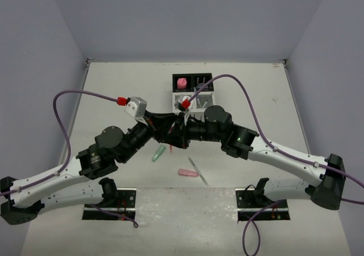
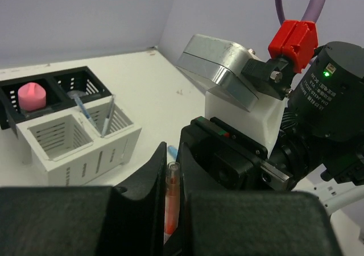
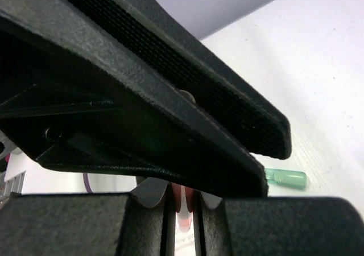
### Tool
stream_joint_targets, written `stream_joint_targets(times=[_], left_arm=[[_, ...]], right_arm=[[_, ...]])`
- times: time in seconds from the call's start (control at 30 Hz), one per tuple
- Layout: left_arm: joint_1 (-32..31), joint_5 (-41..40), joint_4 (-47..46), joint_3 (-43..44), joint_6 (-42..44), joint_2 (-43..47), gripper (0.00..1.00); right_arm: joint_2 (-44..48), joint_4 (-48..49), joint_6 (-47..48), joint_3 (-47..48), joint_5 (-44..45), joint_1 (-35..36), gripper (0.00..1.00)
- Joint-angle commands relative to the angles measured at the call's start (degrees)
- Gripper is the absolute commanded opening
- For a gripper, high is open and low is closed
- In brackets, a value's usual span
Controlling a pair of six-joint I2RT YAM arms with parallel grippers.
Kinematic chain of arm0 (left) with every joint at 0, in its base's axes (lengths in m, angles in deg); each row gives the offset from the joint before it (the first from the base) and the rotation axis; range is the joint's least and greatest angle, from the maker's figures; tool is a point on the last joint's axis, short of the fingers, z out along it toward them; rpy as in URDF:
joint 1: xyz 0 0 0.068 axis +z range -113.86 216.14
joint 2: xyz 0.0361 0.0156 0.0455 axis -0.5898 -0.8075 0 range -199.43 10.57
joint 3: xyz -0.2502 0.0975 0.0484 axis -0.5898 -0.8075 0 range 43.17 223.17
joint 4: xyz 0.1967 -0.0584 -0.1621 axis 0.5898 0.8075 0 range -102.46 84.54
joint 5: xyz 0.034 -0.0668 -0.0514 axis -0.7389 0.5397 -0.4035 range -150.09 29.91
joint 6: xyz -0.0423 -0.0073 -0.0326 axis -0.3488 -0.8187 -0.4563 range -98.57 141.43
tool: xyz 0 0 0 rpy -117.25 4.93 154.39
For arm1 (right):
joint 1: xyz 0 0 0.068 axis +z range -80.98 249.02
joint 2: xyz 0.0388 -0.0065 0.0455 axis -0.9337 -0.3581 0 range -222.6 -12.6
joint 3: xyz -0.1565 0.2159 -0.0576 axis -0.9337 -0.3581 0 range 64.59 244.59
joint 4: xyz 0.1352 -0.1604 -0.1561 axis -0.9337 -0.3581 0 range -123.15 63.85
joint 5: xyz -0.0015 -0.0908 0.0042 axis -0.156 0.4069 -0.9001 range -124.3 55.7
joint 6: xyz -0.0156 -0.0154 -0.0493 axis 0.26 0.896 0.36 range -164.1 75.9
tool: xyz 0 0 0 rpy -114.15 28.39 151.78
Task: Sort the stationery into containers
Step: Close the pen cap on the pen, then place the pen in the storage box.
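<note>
Nearest, on the base side of the grippers, a pink piece (marker or eraser, cannot tell), a grey pen and a green marker lie loose on the bench, unsorted. Above them the left gripper and right gripper meet nose to nose. Each is clenched on the same orange pen, which is held clear of the bench. Beyond the grippers stands the desk organizer, with two thin pens in one white bin.

Risk, as judged: with both grips closed, either arm pulling away first could bend, twist or fling the pen. A skewed hold could then catch the bin rim.

Pose: both arms reach inward with elbows bent, and the wrists converge over mid-bench.
</note>
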Motion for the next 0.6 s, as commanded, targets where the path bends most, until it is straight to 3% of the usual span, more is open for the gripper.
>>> stream_joint_targets(times=[0.0, 0.1, 0.17, 0.2, 0.23, 0.47, 0.57], left_arm=[[-2.78, 7.92, 4.42, 6.95, 3.27, 0.44, 0.00], [-2.78, 6.22, 5.02, 9.32, 3.93, -0.37, 0.32], [-2.78, 3.76, 5.86, 10.94, 3.89, -0.55, 0.61], [-2.78, 1.11, 7.11, 12.71, 3.30, -0.62, 0.95], [-2.78, -2.32, 8.13, 13.80, 2.65, -0.57, 1.00], [-2.78, -24.41, 24.64, 21.90, -5.49, 1.74, 1.00], [-2.78, -28.81, 34.98, 22.53, -9.12, 1.67, 1.00]], right_arm=[[1.16, 13.25, -4.06, -5.30, 3.10, -0.50, 0.00], [3.52, 14.62, -4.08, -7.63, 3.19, -0.50, 0.00], [4.30, 15.16, -4.08, -8.68, 3.56, -0.50, 0.00], [4.74, 15.31, -4.00, -9.56, 4.08, -0.57, 0.00], [5.03, 15.39, -3.94, -10.36, 4.66, -0.52, 0.00], [10.11, 20.89, -1.33, -17.77, 0.59, -0.58, 0.00], [14.66, 23.75, 1.83, -22.30, -3.97, -0.57, 0.00]])
